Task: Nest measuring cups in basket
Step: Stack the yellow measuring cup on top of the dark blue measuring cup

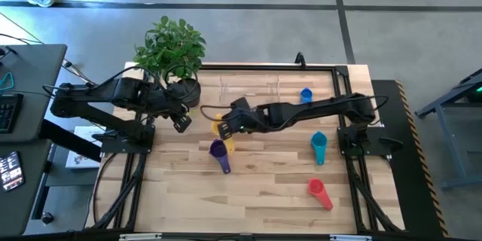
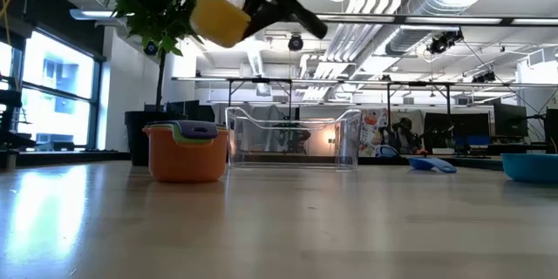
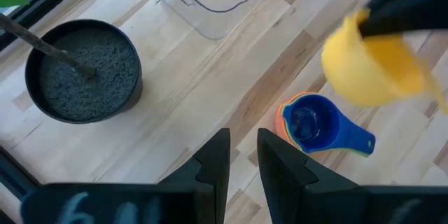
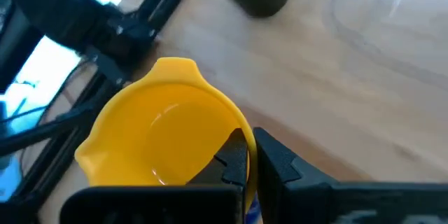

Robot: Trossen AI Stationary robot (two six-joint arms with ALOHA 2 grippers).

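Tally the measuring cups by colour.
yellow cup: 1
orange cup: 1
green cup: 1
purple cup: 1
blue cup: 1
teal cup: 1
red cup: 1
Total: 7

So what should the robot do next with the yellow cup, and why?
Probably lower it into the stack. The right gripper holds the yellow cup up in the air, pinched at its rim, just above the nested cups on the table, so it likely goes in there next.
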